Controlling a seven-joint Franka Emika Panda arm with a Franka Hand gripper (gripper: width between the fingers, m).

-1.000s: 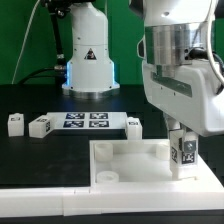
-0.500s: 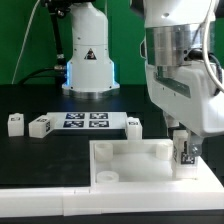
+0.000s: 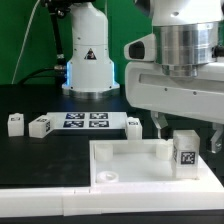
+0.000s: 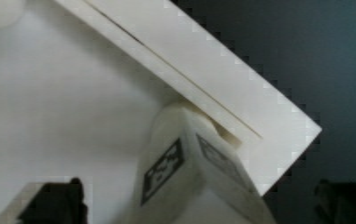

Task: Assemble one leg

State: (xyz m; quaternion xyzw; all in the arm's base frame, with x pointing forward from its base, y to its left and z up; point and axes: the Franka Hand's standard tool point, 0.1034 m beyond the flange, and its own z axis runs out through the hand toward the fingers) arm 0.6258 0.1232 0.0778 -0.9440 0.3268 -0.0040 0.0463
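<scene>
So compared with half a second back, the big change is that the gripper [image 3: 186, 128] is letting go. Back then its fingers were clamped right on the leg [image 3: 185, 152] down at the tray; now the hand is at the same height but looks turned, with the wide body of it filling the top right of the exterior view, and the two fingers are spread well apart, one on each side of the leg and clear of it. It's holding nothing at the moment.

The leg itself is standing upright on its own at the corner of the white tray [image 3: 130, 160] toward the exterior view's right, marker tag facing the camera. It hasn't really shifted from where it was in the earlier frames. Whether it's fully seated in the corner socket I can't tell from here.

The wrist view is looking straight down on it: the leg [image 4: 189, 160] with its tag is sitting between the two dark fingertips [image 4: 54, 200], gaps on both sides, tray corner [image 4: 246, 90] right behind it.

Everything else is staying put: three loose legs [image 3: 40, 127] on the black table [image 3: 30, 150], and the marker board [image 3: 85, 121] lying flat between them.
</scene>
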